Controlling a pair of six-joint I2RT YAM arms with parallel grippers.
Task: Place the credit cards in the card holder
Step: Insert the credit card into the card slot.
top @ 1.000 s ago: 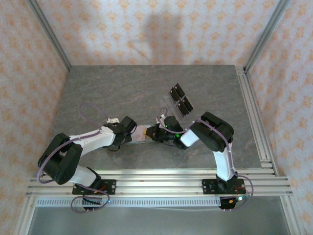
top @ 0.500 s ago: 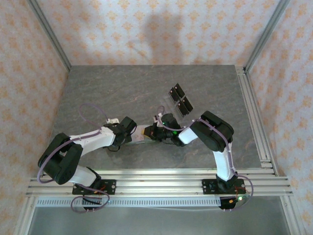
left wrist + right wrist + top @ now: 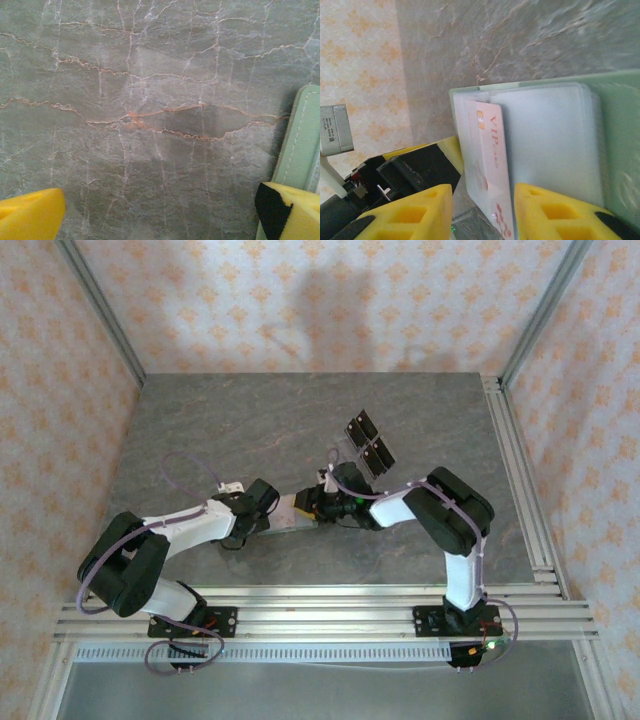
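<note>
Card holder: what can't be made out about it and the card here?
Top external: the card holder is too small and partly covered by the right gripper to show its pockets.
Right wrist: the card runs off the bottom edge, so whether the fingers grip it is unclear.
Left wrist: the right edge cuts the card holder to a strip.
</note>
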